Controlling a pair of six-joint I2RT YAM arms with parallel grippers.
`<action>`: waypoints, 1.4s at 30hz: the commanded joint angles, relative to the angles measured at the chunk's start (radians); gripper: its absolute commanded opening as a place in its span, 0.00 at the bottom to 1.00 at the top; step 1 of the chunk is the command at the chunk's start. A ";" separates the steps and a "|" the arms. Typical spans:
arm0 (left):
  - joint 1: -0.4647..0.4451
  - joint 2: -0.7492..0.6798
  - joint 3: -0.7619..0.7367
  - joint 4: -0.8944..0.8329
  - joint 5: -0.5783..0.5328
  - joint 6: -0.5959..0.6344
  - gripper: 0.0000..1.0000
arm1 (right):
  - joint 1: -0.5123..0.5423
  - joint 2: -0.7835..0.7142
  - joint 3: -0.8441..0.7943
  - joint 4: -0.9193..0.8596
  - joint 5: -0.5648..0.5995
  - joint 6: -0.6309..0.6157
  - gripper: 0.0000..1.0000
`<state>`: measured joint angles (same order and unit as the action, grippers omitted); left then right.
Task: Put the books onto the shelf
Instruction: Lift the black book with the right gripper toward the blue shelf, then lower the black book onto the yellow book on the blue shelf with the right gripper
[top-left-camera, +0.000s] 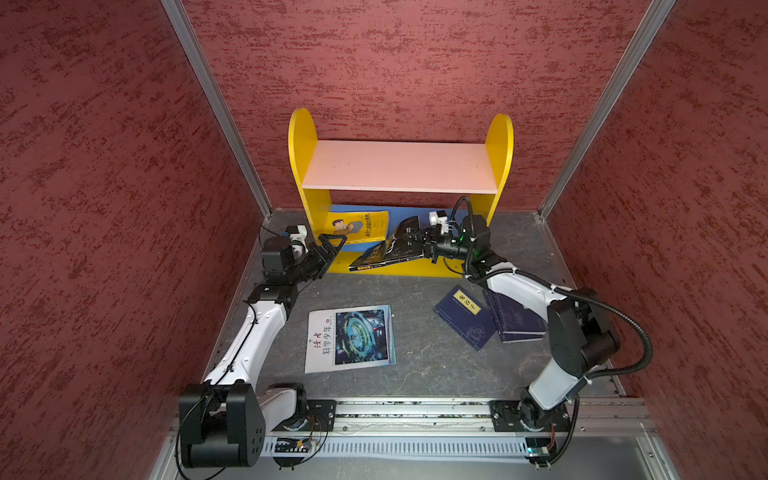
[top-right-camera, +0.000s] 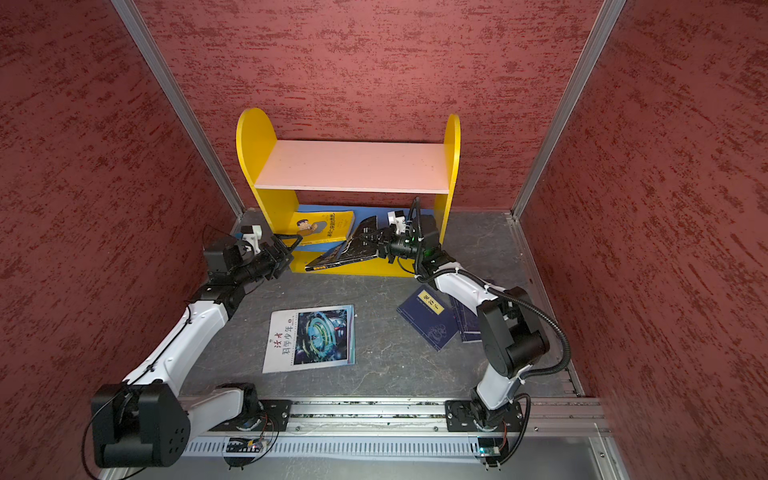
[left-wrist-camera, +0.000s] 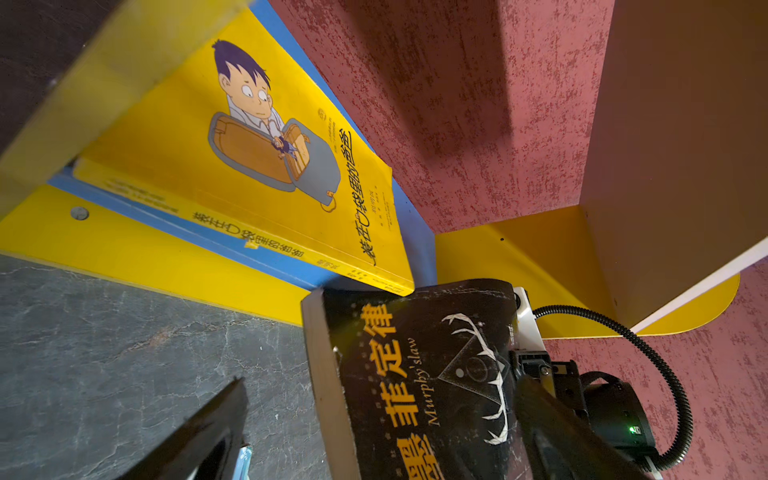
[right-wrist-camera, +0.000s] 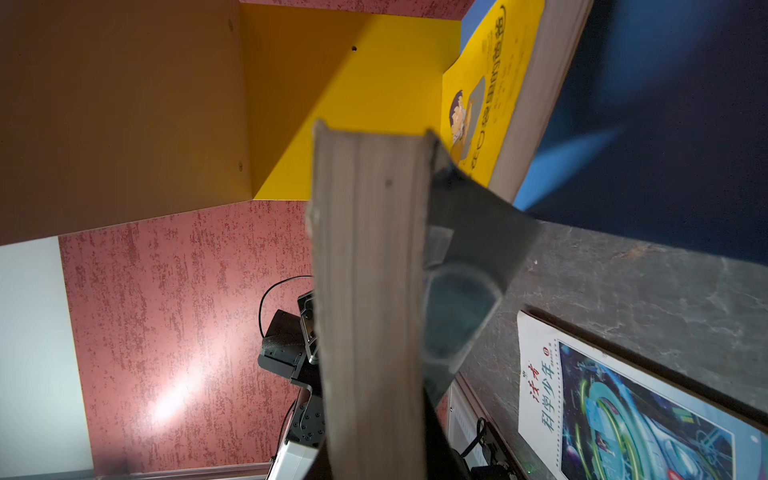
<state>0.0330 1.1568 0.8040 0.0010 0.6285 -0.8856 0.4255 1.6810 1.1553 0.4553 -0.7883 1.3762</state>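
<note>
Left gripper jaws apart, empty, near yellow book on shelf's lower board; black book tilted at shelf front, right gripper clamped on it (angled to slide in, probably); magazine, navy books on table.

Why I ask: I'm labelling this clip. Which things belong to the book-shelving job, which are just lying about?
Job: shelf, yellow book, black book held by right gripper, white magazine, two navy books, open left gripper.
Lying about: nothing loose; only table and red walls.
</note>
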 joint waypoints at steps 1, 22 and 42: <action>0.019 -0.005 0.020 0.025 0.036 -0.001 0.99 | -0.016 -0.129 0.087 -0.049 0.066 -0.120 0.11; 0.017 0.011 0.043 -0.029 0.003 0.043 0.99 | -0.015 -0.237 -0.117 0.020 0.219 -0.180 0.13; 0.021 -0.015 0.029 -0.052 -0.025 0.062 0.99 | 0.000 -0.019 0.059 0.106 0.140 -0.175 0.13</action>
<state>0.0456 1.1263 0.8284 -0.0521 0.6018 -0.8402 0.4221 1.6344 1.1248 0.4171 -0.6292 1.1824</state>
